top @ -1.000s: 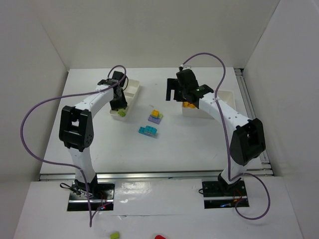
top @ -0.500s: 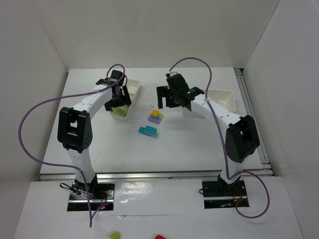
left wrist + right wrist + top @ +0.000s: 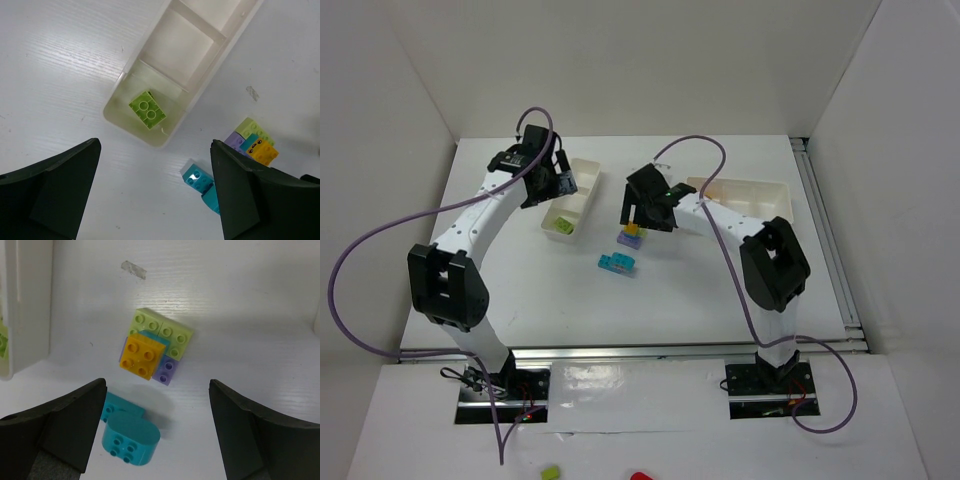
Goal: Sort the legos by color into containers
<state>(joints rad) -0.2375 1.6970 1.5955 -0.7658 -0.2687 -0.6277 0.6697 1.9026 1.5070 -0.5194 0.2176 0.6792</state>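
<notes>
Two white containers stand at the back: the left tray [image 3: 582, 188] and the right tray [image 3: 760, 192]. One pale green lego [image 3: 147, 109] lies in the left tray's near compartment [image 3: 561, 226]. On the table between the trays, a yellow brick [image 3: 143, 356] tops a stack [image 3: 632, 234] of pale green, cyan and purple bricks. Joined cyan bricks [image 3: 131, 438] lie just in front [image 3: 617, 263]. My left gripper [image 3: 155, 143] hangs open above the left tray's near end, holding nothing. The right gripper [image 3: 157, 382] stands open over the stack and the cyan bricks.
A scrap of tape [image 3: 134, 269] sticks to the table behind the stack. White walls close in the table on three sides. A metal rail [image 3: 825, 230] runs along the right edge. Small green [image 3: 551, 471] and red [image 3: 640, 477] pieces lie near the arm bases.
The left gripper opened, left the pale green brick in the tray and rose back and left. The right arm swung left from the right tray to over the stack.
</notes>
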